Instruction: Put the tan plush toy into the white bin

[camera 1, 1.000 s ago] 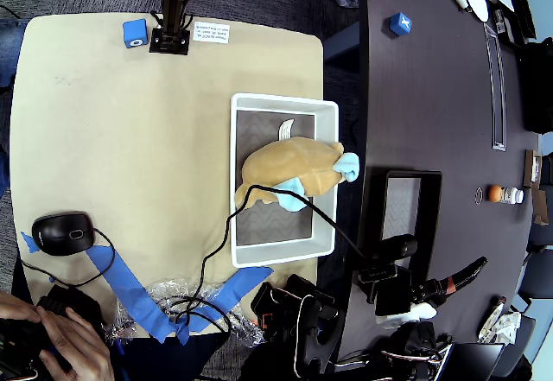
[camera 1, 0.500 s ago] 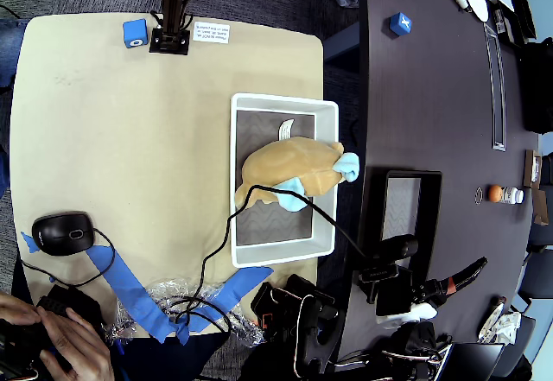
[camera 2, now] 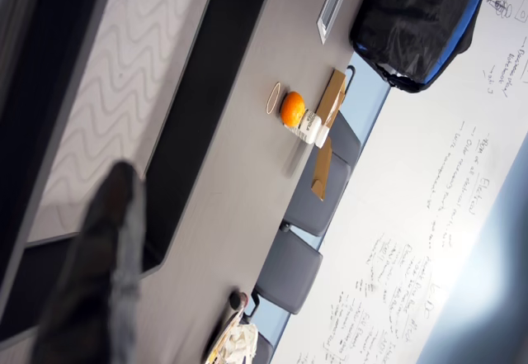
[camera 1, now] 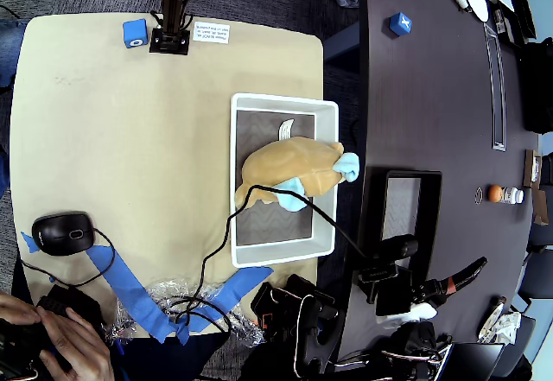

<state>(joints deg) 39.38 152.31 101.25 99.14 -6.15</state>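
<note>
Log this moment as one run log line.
toy: tan plush toy in white bin, flipper over rim | jaws: state unclear | task: placed

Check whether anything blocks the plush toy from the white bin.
Nothing visible does. In the overhead view the toy already lies inside the bin, one blue flipper draped over its right rim. A black cable crosses the bin's left wall and reaches the toy. The end effector sits off to the right over the dark table.

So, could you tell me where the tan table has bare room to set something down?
The broad stretch of the tan table left of the white bin is bare, between the blue cube and the mouse. The bottom edge is crowded with blue tape and cables.
</note>
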